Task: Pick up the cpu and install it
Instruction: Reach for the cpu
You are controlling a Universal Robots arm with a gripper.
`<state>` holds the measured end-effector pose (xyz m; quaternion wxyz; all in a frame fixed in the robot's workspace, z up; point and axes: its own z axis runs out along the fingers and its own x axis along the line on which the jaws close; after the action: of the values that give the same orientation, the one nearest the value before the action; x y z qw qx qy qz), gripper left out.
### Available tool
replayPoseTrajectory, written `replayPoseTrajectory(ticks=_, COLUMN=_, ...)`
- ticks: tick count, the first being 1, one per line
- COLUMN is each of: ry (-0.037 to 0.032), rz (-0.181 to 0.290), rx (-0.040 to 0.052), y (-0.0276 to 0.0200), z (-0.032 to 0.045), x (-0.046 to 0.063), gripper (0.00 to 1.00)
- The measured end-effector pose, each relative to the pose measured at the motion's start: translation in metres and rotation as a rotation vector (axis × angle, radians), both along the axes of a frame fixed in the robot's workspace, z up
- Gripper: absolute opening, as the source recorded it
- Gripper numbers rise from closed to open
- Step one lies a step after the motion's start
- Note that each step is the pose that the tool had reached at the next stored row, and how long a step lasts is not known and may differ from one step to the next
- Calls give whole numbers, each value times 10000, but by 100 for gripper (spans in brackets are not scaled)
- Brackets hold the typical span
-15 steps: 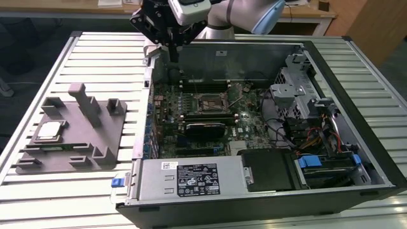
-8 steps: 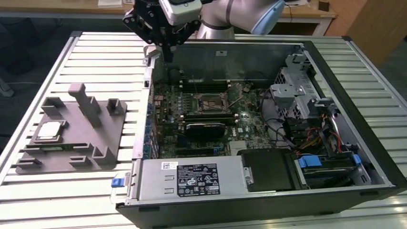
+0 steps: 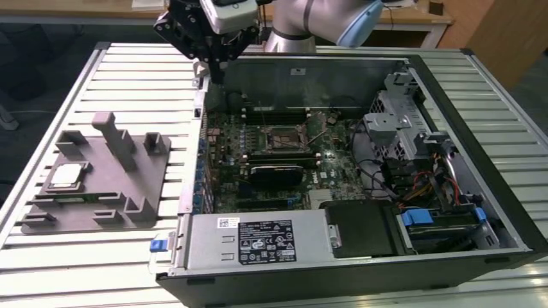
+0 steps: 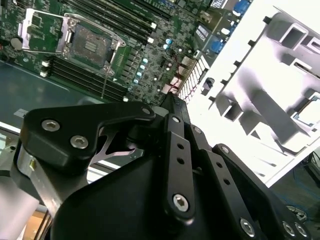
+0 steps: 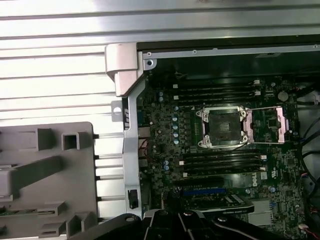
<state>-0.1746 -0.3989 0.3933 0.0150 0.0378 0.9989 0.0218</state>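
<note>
Hovering above case wall (image 3: pixel 202 106), cpu (image 3: pixel 68 174) apart

Power supply sticker (image 3: pixel 265 240): black, with dense white print and marks; I cannot read any of it.
Small label (image 3: pixel 230 222): white, just left of that sticker, with a few lines I cannot make out.
Case wall sticker (image 3: pixel 297 71): small and white; nothing legible to me.
Board lettering (image 5: pixel 259 176): white characters on the green board; I cannot read them for certain.

Pale arm (image 3: pixel 317 19) raised, wrist bent downward, black jaws pointing straight down, drawn together and empty.
</note>
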Motion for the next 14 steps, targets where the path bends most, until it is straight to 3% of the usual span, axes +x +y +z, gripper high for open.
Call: replayPoseTrajectory(ticks=14, ry=-29, rz=0, rx=0, y=0, z=0, x=-266, gripper=11)
